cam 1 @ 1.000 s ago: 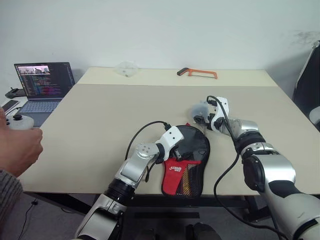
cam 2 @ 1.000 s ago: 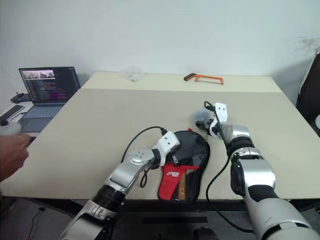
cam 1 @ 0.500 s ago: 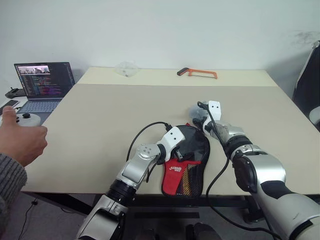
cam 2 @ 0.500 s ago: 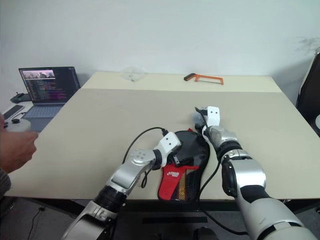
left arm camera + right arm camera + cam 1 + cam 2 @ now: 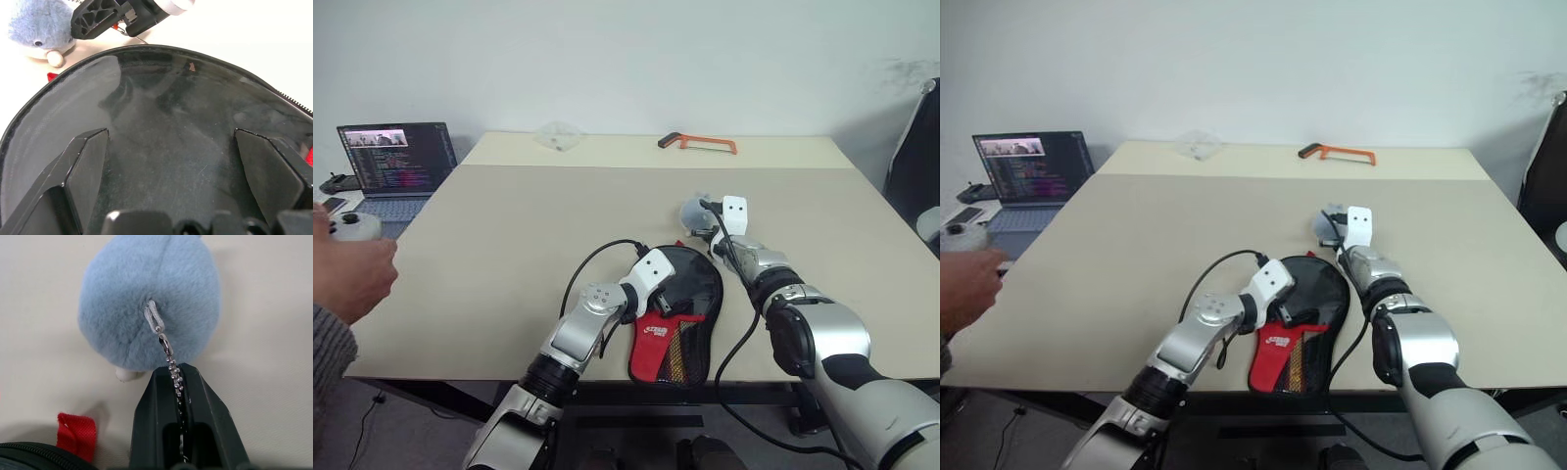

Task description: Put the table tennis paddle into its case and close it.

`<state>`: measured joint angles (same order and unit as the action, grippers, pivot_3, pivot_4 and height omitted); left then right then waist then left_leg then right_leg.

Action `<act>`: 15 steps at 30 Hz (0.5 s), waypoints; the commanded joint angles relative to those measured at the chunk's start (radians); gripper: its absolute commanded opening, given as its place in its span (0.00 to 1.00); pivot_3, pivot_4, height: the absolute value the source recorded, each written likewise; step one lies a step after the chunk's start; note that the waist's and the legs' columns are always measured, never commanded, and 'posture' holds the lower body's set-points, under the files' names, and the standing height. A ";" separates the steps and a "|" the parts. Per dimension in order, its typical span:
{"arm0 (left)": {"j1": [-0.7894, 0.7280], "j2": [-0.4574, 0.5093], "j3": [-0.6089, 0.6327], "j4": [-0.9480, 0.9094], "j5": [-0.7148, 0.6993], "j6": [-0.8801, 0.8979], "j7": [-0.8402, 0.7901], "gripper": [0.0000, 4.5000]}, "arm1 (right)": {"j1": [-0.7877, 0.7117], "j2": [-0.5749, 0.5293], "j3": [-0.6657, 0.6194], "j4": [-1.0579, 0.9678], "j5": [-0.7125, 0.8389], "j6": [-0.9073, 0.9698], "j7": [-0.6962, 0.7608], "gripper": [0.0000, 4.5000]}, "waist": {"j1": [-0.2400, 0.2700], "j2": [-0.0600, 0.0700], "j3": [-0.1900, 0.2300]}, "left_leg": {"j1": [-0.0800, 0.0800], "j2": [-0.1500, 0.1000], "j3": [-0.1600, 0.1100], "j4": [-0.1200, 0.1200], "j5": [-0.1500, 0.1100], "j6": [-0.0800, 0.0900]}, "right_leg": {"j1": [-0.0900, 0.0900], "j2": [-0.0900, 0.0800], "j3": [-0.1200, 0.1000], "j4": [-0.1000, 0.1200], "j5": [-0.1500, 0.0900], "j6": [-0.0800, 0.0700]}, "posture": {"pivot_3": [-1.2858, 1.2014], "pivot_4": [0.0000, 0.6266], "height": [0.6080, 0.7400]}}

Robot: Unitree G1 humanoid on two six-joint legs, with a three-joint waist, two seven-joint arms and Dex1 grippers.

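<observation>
- The right gripper (image 5: 178,382) has closed since a second ago, now pinching the bead chain (image 5: 172,366) of a blue plush toy (image 5: 149,298)
- White logo on the case (image 5: 677,311), unreadable
- The case lies lower centre, under the wide-open left gripper (image 5: 171,147)

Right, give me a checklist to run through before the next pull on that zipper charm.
1. Right end effector shut on the ball chain of the blue plush charm: ok.
2. Left end effector open, one finger to each side over the black case: ok.
3. Paddle fully inside the case: cannot tell.
4. Zipper fully closed: cannot tell; the teeth show along one edge.
5. Hacksaw lies far off, at the table's back edge: ok.
</observation>
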<state>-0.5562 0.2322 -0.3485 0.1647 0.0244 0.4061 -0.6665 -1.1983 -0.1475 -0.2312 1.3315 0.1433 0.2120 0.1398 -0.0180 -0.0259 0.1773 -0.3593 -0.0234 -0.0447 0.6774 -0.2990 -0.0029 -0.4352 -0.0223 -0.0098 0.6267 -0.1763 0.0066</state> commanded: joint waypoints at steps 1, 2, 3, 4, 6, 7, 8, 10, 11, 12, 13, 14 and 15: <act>0.033 0.000 -0.055 0.036 0.036 0.033 -0.009 1.00 | -0.045 -0.033 0.012 -0.049 -0.015 -0.007 0.051 0.01 | 0.000 0.000 0.000 | 0.000 0.000 0.000 0.000 0.000 0.000 | 0.000 0.000 0.000 0.000 0.000 0.000 | 0.52 0.24 1.00; 0.033 -0.001 -0.055 0.037 0.036 0.032 -0.009 1.00 | -0.044 -0.042 0.021 -0.057 -0.023 0.002 0.070 0.01 | 0.000 0.000 0.000 | 0.000 0.000 0.000 0.000 0.000 0.000 | 0.000 0.000 0.000 0.000 -0.001 0.001 | 0.52 0.24 1.00; 0.032 -0.002 -0.056 0.039 0.036 0.031 -0.009 1.00 | -0.041 -0.055 0.036 -0.070 -0.032 0.014 0.096 0.01 | 0.000 0.000 0.000 | 0.000 0.000 0.000 0.000 0.000 0.000 | 0.000 0.000 0.000 0.000 -0.001 0.001 | 0.52 0.24 1.00; 0.031 -0.003 -0.056 0.041 0.036 0.030 -0.010 1.00 | -0.037 -0.068 0.050 -0.083 -0.040 0.029 0.121 0.01 | 0.000 0.000 0.000 | 0.000 0.000 0.000 0.000 0.000 0.000 | 0.000 0.000 0.000 0.000 -0.001 0.001 | 0.52 0.24 1.00; 0.031 -0.004 -0.057 0.043 0.036 0.028 -0.010 1.00 | -0.027 -0.087 0.070 -0.108 -0.051 0.058 0.166 0.01 | 0.000 0.000 0.000 | 0.000 0.000 0.000 0.000 0.000 0.000 | 0.000 0.000 0.000 0.000 -0.001 0.001 | 0.52 0.24 1.00; 0.029 -0.005 -0.058 0.047 0.036 0.026 -0.012 1.00 | -0.006 -0.115 0.105 -0.153 -0.067 0.100 0.243 0.01 | 0.000 0.000 0.000 | 0.000 0.000 0.000 0.000 0.000 0.000 | 0.000 0.000 0.000 0.000 -0.001 0.002 | 0.52 0.24 1.00; 0.027 -0.006 -0.059 0.051 0.036 0.024 -0.014 1.00 | 0.024 -0.147 0.143 -0.218 -0.078 0.156 0.331 0.01 | 0.001 0.000 0.000 | 0.000 0.000 0.000 0.000 0.000 0.000 | 0.000 0.000 0.000 0.000 -0.001 0.002 | 0.52 0.24 1.00; 0.023 -0.007 -0.060 0.059 0.036 0.020 -0.017 1.00 | 0.094 -0.204 0.208 -0.370 -0.083 0.264 0.476 0.01 | 0.008 0.000 0.000 | -0.001 -0.001 -0.002 0.000 0.000 0.000 | 0.000 0.000 -0.002 -0.001 -0.002 0.004 | 0.52 0.24 1.00; 0.021 -0.008 -0.061 0.064 0.036 0.017 -0.019 1.00 | 0.138 -0.234 0.236 -0.463 -0.079 0.316 0.536 0.01 | 0.013 0.000 0.000 | -0.001 -0.001 -0.002 0.000 0.000 0.000 | 0.000 0.000 -0.001 -0.001 -0.002 0.004 | 0.52 0.24 1.00; 0.018 -0.007 -0.064 0.071 0.038 0.013 -0.021 1.00 | 0.190 -0.271 0.264 -0.573 -0.072 0.371 0.593 0.01 | 0.019 0.000 0.000 | -0.002 -0.001 -0.003 0.000 0.000 0.000 | 0.000 0.000 -0.002 -0.001 -0.002 0.004 | 0.52 0.24 1.00; 0.015 -0.007 -0.065 0.078 0.038 0.008 -0.023 1.00 | 0.237 -0.305 0.286 -0.673 -0.065 0.420 0.638 0.01 | 0.020 0.000 0.000 | -0.003 -0.002 -0.004 0.000 0.000 0.000 | 0.000 0.000 -0.003 -0.002 -0.003 0.004 | 0.52 0.24 1.00; 0.013 -0.008 -0.067 0.084 0.039 0.005 -0.024 1.00 | 0.271 -0.330 0.299 -0.746 -0.061 0.454 0.662 0.01 | 0.022 0.001 0.000 | -0.003 -0.002 -0.004 0.000 0.000 0.000 | 0.000 0.000 -0.003 -0.002 -0.003 0.004 | 0.52 0.24 1.00; 0.010 -0.008 -0.068 0.091 0.040 0.001 -0.026 1.00 | 0.299 -0.353 0.309 -0.808 -0.059 0.482 0.678 0.01 | 0.021 0.001 0.000 | -0.004 -0.002 -0.004 0.000 0.000 0.000 | -0.001 0.000 -0.003 -0.002 -0.003 0.004 | 0.52 0.24 1.00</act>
<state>-0.5739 0.2104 -0.3761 0.1933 0.0240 0.3873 -0.6853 -0.8988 -0.4452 0.0731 0.6546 0.0743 0.6426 0.7774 0.0034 -0.0249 0.1773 -0.3630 -0.0252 -0.0483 0.6777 -0.2993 -0.0025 -0.4362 -0.0226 -0.0128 0.6246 -0.1789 0.0110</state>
